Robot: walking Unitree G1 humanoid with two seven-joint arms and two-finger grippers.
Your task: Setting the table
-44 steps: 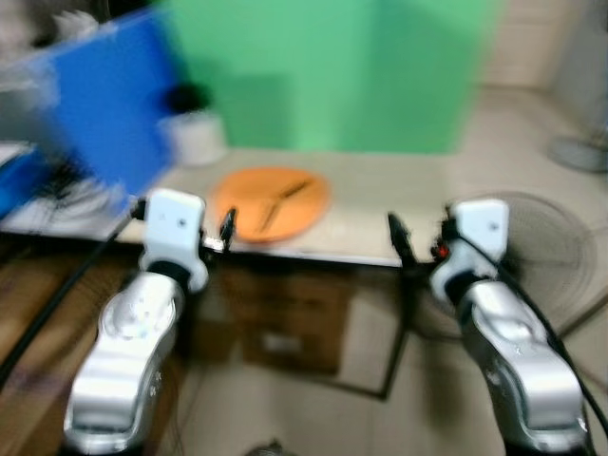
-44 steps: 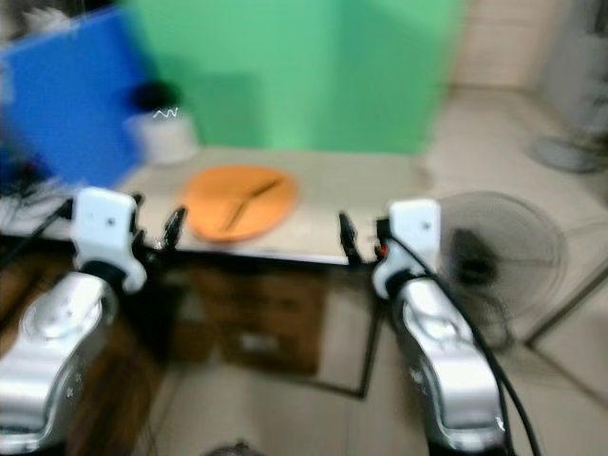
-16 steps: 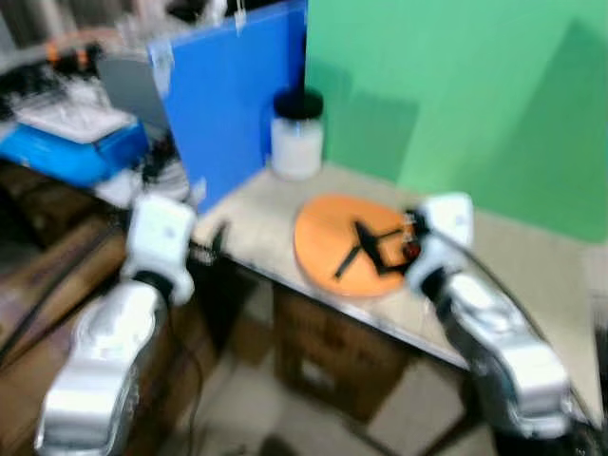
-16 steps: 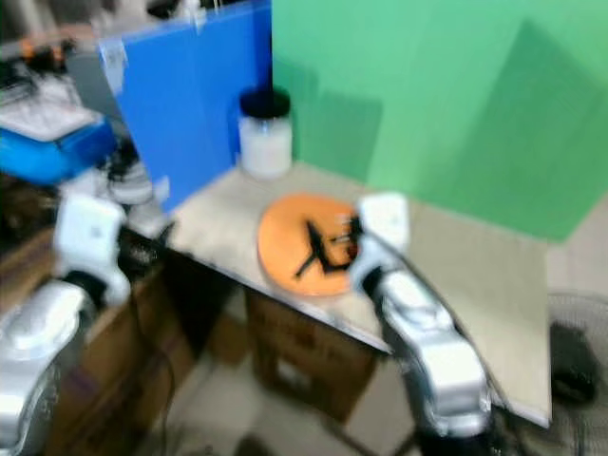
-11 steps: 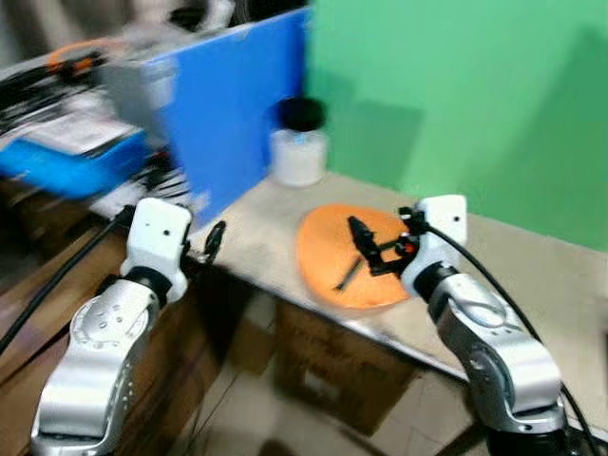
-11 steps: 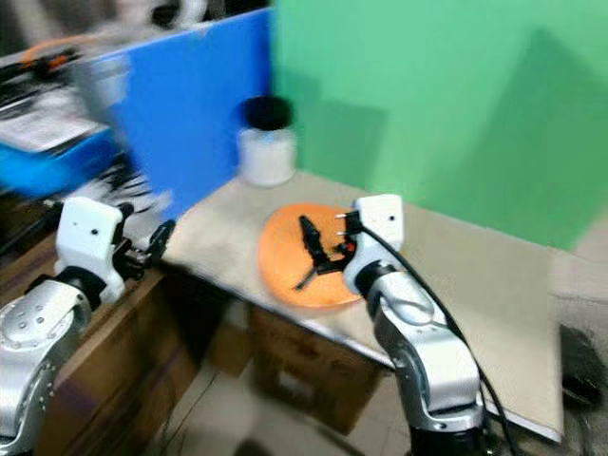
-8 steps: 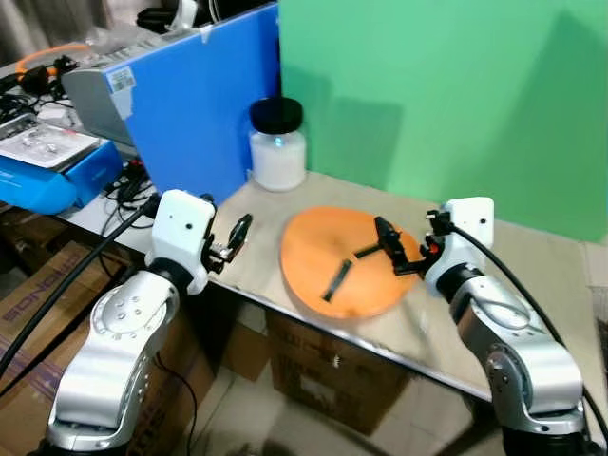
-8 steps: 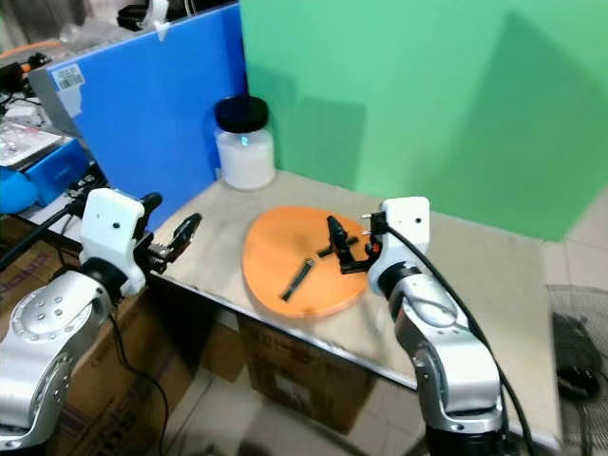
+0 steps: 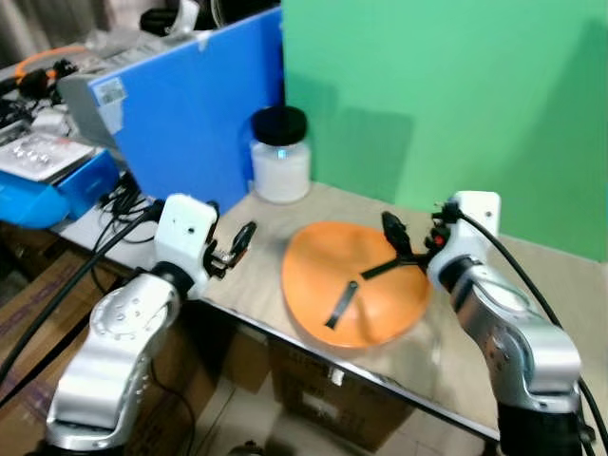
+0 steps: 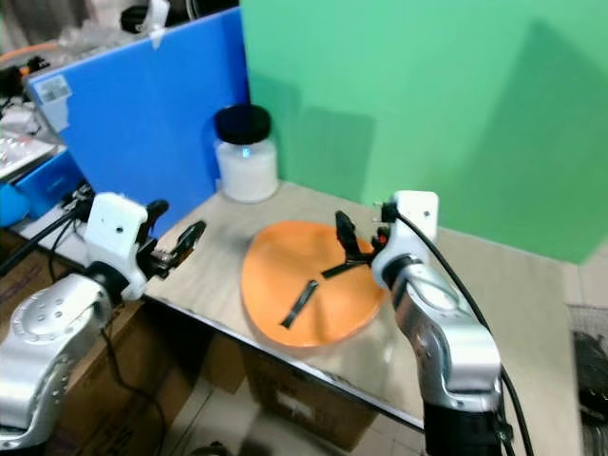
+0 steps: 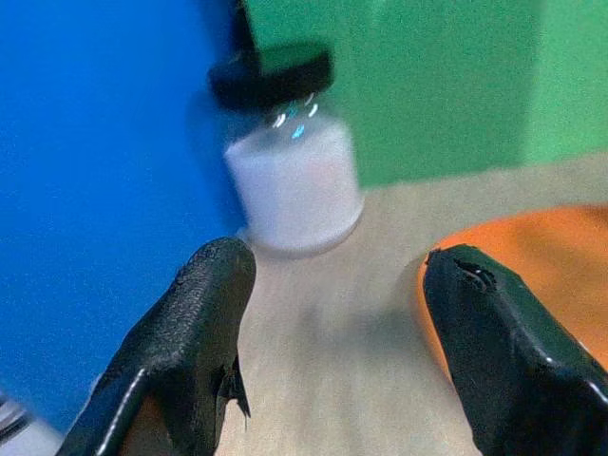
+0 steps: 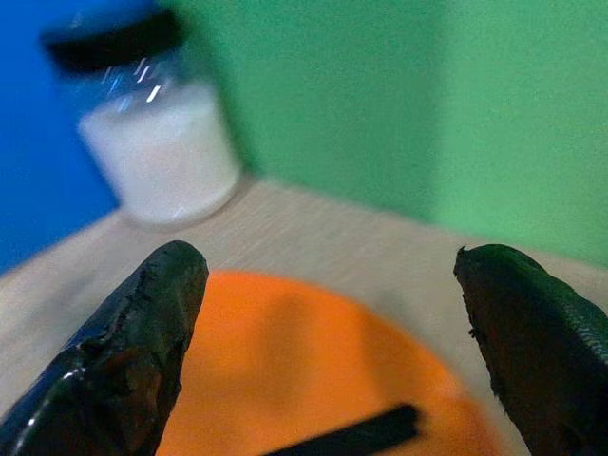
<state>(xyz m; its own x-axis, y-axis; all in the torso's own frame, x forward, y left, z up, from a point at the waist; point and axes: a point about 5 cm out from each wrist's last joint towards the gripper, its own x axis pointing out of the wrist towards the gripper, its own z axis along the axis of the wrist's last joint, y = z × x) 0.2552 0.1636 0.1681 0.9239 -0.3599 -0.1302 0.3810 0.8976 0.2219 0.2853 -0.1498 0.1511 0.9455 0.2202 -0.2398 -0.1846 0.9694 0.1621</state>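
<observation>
Head views slightly blurred. One orange plate (image 9: 356, 283) on the table (image 9: 532, 323), front rim near the table edge. Two short black strips (image 9: 340, 304) lie apart on the plate. Right gripper (image 9: 404, 237) over the plate's far right rim, fingers spread wide, holding nothing; one strip end just below it. Left gripper (image 9: 237, 242) above the table's left edge, well left of the plate, also wide, empty. One white jar (image 9: 280, 157), black lid, behind the plate beside one blue panel (image 9: 190, 114)

Green backdrop (image 9: 446, 95), blue panel (image 9: 190, 114), beige table (image 9: 256, 275), cardboard boxes (image 9: 323, 408) beneath
</observation>
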